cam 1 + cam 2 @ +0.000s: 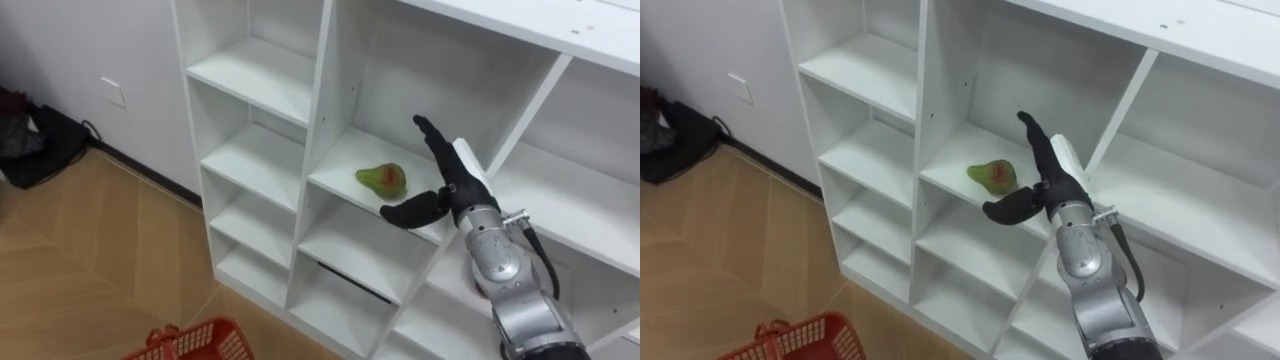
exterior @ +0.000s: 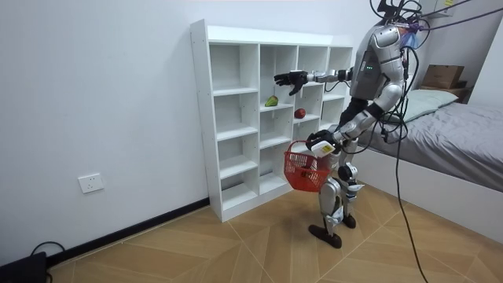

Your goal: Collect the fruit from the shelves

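Note:
A green pear (image 1: 383,178) with a reddish blush lies on a middle shelf of the white closet (image 1: 262,78). My right hand (image 1: 450,185) is open at that shelf's front edge, just right of the pear and apart from it, fingers straight and thumb spread towards the fruit. In the room view my left hand (image 2: 318,145) hangs at waist height, shut on the handle of a red basket (image 2: 302,169). The basket's rim (image 1: 190,340) shows low in the eye view. A red fruit (image 2: 299,113) sits one column further along the closet.
I stand on a wooden floor facing the closet, whose other compartments are bare. A black bag (image 1: 30,140) lies by the wall on the left under a wall socket (image 1: 115,93). A bed (image 2: 456,134) stands behind me.

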{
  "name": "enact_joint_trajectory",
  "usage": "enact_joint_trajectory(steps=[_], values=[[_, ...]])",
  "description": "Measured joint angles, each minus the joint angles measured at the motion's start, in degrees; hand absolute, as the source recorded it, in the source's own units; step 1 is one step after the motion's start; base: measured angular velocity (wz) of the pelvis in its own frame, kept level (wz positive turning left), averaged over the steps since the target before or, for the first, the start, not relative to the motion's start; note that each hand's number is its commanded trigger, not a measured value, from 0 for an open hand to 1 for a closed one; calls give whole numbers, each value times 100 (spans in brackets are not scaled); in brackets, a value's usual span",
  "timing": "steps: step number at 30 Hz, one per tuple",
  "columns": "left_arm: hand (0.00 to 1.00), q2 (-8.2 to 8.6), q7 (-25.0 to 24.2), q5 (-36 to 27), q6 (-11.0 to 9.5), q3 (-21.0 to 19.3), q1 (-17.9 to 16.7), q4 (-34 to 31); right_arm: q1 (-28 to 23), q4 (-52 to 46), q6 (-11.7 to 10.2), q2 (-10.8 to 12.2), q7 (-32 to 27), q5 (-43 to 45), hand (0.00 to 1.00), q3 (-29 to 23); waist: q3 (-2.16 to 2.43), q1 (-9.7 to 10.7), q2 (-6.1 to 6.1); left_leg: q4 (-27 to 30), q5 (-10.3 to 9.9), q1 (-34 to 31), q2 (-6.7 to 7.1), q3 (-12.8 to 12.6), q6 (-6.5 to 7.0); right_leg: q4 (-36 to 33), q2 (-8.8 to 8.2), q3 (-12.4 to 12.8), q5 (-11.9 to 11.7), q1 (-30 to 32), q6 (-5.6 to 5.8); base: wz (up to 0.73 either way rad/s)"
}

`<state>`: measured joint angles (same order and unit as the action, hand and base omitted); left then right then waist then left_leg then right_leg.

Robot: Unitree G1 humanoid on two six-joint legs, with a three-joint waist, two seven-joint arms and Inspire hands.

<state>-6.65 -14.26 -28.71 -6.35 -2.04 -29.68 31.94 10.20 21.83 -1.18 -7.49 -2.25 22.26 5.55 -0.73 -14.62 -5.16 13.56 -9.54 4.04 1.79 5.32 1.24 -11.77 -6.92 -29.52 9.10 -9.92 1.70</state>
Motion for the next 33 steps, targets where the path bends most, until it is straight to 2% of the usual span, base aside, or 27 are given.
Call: enact_joint_trajectory(steps=[11, 15, 23, 26, 29, 33], values=[[100, -80, 1, -3, 17, 6, -39, -30, -1, 0, 58, -6, -11, 167, 0, 31, -8, -9, -59, 24, 0, -36, 6, 33, -1, -5, 2, -18, 8, -1, 3, 1], [100, -97, 21, -2, 20, 10, -53, -88, 1, 108, 74, -152, -12, 371, 0, 190, -12, -112, -99, 24, -1, -32, 12, 53, -2, -10, 1, -28, 20, 16, 5, 2], [100, -134, 40, -4, 20, -10, -53, -104, 97, 566, 130, -187, -25, 564, 0, 206, -46, -289, -137, 38, -1, -34, 11, 69, -3, -65, -10, -34, 22, -5, 2, 0], [100, -269, 80, -1, 93, -18, -66, -4, 103, 573, 130, -187, -44, 687, 0, 206, -71, -315, -117, 74, -4, -46, 13, 92, -3, -79, -14, -35, 23, -5, 1, 0], [100, -370, 171, 26, 157, -18, -221, 104, 111, 599, 130, -187, -80, 747, 0, 206, -88, -316, -100, 118, -19, -91, 19, 95, -8, -83, -19, -22, 44, 62, -5, 0], [100, -374, 257, 296, 268, 10, -480, 122, 231, 742, 130, -193, -99, 728, 0, 203, -102, -292, -90, 159, -18, -153, 28, 95, -7, -104, -32, -28, 57, 112, -6, 4]])
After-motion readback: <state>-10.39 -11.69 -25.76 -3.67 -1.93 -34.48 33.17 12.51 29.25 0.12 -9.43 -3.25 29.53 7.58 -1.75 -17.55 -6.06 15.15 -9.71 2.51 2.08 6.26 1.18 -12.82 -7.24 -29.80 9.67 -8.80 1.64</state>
